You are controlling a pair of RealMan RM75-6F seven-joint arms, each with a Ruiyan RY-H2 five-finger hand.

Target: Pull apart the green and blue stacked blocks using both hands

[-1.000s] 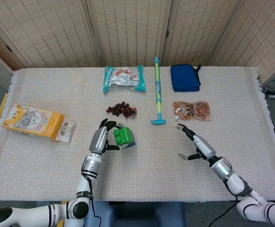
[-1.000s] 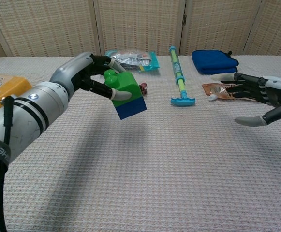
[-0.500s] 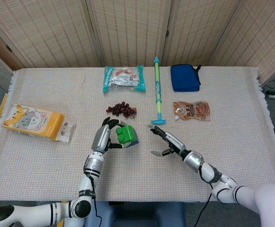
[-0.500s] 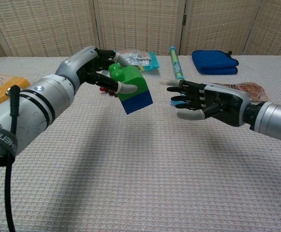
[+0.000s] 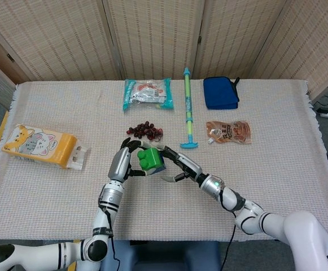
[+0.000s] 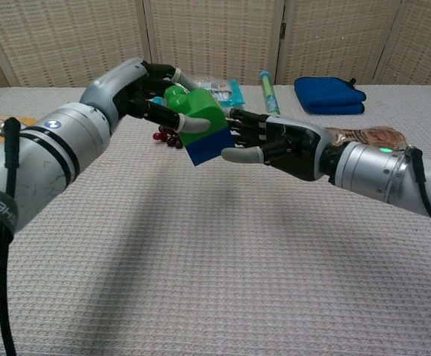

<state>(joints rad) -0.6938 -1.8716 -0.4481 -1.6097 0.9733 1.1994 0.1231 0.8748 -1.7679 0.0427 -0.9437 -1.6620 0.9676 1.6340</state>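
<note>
The green block (image 6: 195, 114) sits stacked on the blue block (image 6: 208, 147), and the pair is tilted and held up off the table. My left hand (image 6: 136, 92) grips the green block from the left and top; in the head view the left hand (image 5: 123, 161) is beside the green block (image 5: 148, 158). My right hand (image 6: 276, 141) has come up against the stack's right side with its fingers spread. Its thumb lies by the blue block's lower edge, and I cannot tell whether it touches. Only a sliver of the blue block (image 5: 161, 166) shows in the head view, next to the right hand (image 5: 180, 164).
Dark grapes (image 5: 145, 131) lie just behind the hands. Further back are a teal snack bag (image 5: 148, 93), a green-and-blue pump toy (image 5: 188, 107), a blue pouch (image 5: 220, 92) and a brown sachet (image 5: 228, 131). A yellow cat-print box (image 5: 39, 145) lies at the left.
My right hand has swept in from the right across the table up to the stack. The left hand has raised the blocks slightly.
</note>
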